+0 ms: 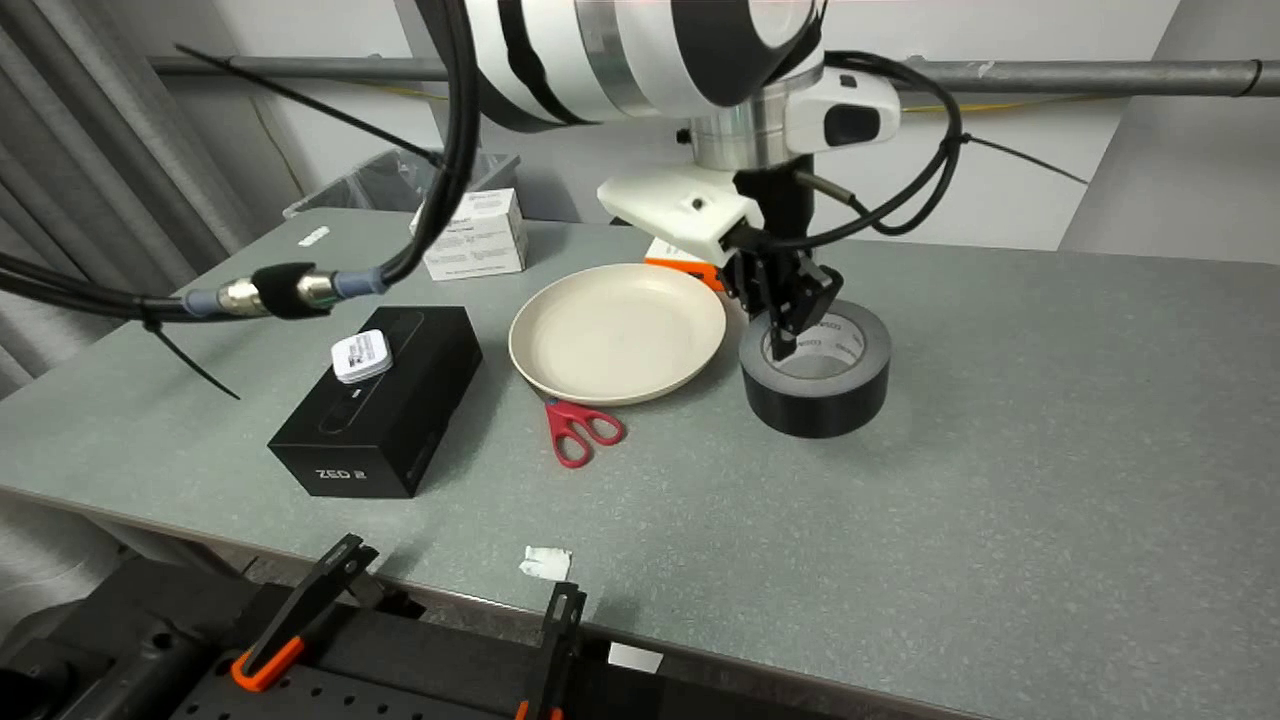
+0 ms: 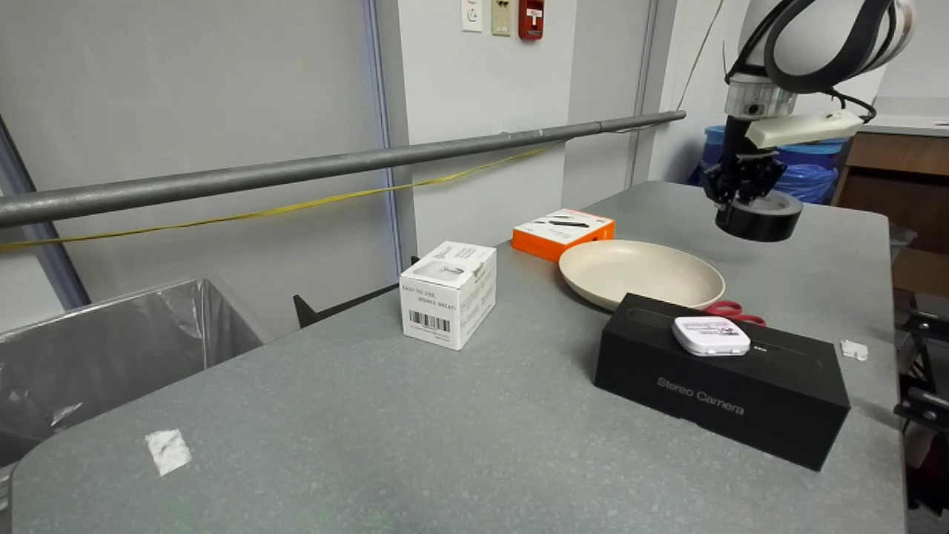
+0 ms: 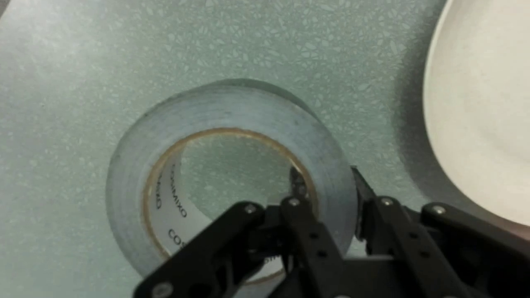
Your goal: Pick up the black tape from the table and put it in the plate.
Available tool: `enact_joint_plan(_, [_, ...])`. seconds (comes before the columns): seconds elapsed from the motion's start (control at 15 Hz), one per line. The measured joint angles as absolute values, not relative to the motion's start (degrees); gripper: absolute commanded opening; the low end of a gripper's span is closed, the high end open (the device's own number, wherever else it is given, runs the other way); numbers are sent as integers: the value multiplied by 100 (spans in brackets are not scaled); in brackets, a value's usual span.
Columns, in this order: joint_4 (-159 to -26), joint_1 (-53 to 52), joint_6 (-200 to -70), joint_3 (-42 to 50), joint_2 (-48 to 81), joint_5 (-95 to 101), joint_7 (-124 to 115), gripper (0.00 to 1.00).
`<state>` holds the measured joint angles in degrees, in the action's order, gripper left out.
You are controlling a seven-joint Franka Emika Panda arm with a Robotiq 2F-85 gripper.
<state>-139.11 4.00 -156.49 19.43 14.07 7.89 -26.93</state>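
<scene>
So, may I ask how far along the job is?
Done: the gripper grips the tape by its wall, inside and out. In hand: the lift, perhaps; I can't tell whether the tape clears the table. Left: carrying it to the plate, which sits apart, and releasing it.

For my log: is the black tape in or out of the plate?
Out: in the wrist view, table shows between the plate and the black tape, which the tool grips.

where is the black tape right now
The black tape is right of the cream plate in both exterior views, its wall clamped in the gripper.
</scene>
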Motion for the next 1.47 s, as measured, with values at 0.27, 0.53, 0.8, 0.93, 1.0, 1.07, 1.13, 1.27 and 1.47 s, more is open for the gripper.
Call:
enact_joint_plan(0.27, [-14117, 176, -15649, 1382, 998, 816, -2503, 7])
enact_joint_plan(0.53, [-14124, -178, -15653, 727, 994, 816, -2503, 7])
enact_joint_plan(0.8, [-13964, -309, -15663, 120, 1087, 327, -2108, 7])
enact_joint_plan(0.93, [-13769, -306, -15662, -64, 1232, -42, -1732, 7])
enact_joint_plan(1.0, [-13653, -304, -15662, -101, 1333, -156, -1590, 7])
enact_joint_plan(1.07, [-13526, -302, -15662, -106, 1452, -213, -1491, 7])
enact_joint_plan(1.13, [-13399, -292, -15662, -95, 1583, -220, -1442, 7])
enact_joint_plan(1.27, [-13131, -272, -15662, -18, 1902, -220, -1398, 7])
enact_joint_plan(1.47, [-12817, -266, -15662, 115, 2337, -220, -1391, 7])
